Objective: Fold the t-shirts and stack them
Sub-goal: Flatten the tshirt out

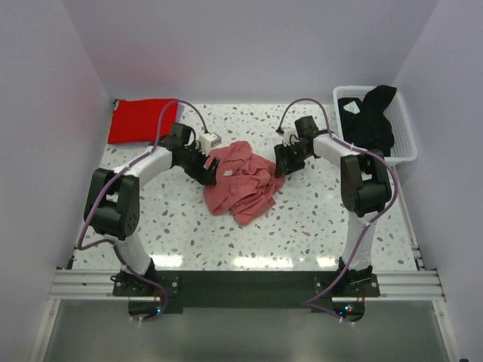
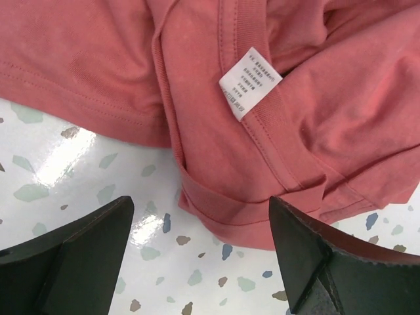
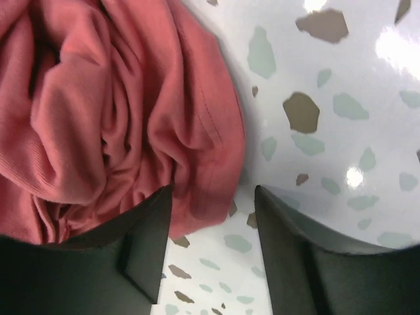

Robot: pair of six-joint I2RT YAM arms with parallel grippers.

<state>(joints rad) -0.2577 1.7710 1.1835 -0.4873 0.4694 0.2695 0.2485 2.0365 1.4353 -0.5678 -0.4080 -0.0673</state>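
The salmon-pink t-shirt (image 1: pixel 240 181) lies crumpled in the middle of the table. My left gripper (image 1: pixel 212 167) is open at its left edge; in the left wrist view the shirt (image 2: pixel 275 98) with its white label (image 2: pixel 248 82) fills the top, and the hem edge lies between my fingers (image 2: pixel 85 256). My right gripper (image 1: pixel 284 163) is open at the shirt's right edge; bunched cloth (image 3: pixel 125 111) reaches between its fingers (image 3: pixel 147 243). The red t-shirt (image 1: pixel 140 119) lies folded at the back left. The black t-shirt (image 1: pixel 371 117) sits in the basket.
A white slatted basket (image 1: pixel 404 136) stands at the back right. A small white block (image 1: pixel 209 141) sits on the left arm near the wrist. Speckled tabletop (image 1: pixel 302 226) lies in front of the shirt. White walls close the back and sides.
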